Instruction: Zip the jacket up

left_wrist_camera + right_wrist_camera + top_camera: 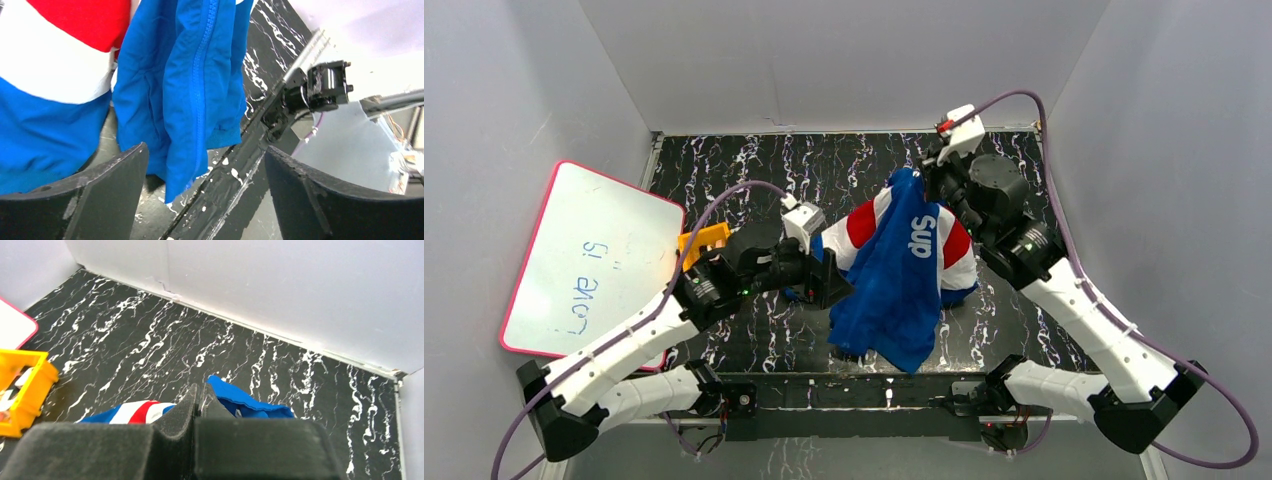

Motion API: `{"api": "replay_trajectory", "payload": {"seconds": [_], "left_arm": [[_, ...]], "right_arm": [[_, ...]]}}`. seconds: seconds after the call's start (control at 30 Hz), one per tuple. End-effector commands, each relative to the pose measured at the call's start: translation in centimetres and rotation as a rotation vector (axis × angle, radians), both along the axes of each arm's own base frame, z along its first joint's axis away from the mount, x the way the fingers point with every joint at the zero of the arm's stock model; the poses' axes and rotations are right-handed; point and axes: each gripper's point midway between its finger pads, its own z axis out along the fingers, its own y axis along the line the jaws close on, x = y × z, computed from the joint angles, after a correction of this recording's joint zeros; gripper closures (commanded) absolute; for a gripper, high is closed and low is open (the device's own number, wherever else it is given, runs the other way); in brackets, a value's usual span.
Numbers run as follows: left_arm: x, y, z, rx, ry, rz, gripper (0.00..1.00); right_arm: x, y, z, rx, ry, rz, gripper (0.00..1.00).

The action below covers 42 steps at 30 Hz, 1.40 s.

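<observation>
The jacket (894,275) is royal blue with red and white stripes and white lettering. It hangs from its top edge, and its lower hem droops near the table's front. My right gripper (916,178) is shut on the jacket's top edge and holds it up. In the right wrist view its jaws (201,388) are pressed together, with blue fabric (250,401) beside them. My left gripper (834,285) is open just left of the hanging hem. In the left wrist view the zipper line (201,90) runs down the blue fabric, which hangs between and beyond the spread fingers (206,150).
A pink-edged whiteboard (589,255) leans at the left. An orange plastic frame (704,240) sits beside it and also shows in the right wrist view (20,385). Grey walls enclose the black marbled table (754,170). An arm base (327,85) stands at the front rail.
</observation>
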Motion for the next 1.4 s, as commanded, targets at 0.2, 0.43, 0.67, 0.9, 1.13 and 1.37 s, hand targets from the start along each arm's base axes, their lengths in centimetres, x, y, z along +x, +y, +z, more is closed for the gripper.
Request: {"api": "replay_trajectory", "payload": {"seconds": [0.2,0.43,0.67,0.9,1.13,1.37], "left_arm": [[2.0,6.5,3.0,0.136,-0.195,0.223,0.02],[1.4,8.5,4.7,0.113,-0.246,0.265,0.02],[1.5,9.2,4.1,0.134,-0.264,0.282,0.02],[1.8,8.9,2.8,0.177,-0.251,0.263,0.02],[2.7,9.3,1.1,0.247,-0.229,0.306,0.02],[4.6,10.5,0.0,0.341,-0.219,0.432,0.02]], "right_arm": [[2.3,1.1,15.3,0.156,-0.353,-0.024,1.0],[-0.4,5.3,19.2,0.328,-0.376,0.248,1.0],[1.5,7.7,8.0,0.315,-0.084,0.245,1.0],[4.0,2.8,-6.7,0.202,0.148,-0.083,1.0],[6.0,-4.6,-13.4,0.17,0.299,-0.288,1.0],[5.7,-4.5,-15.8,0.17,0.421,-0.229,0.42]]}}
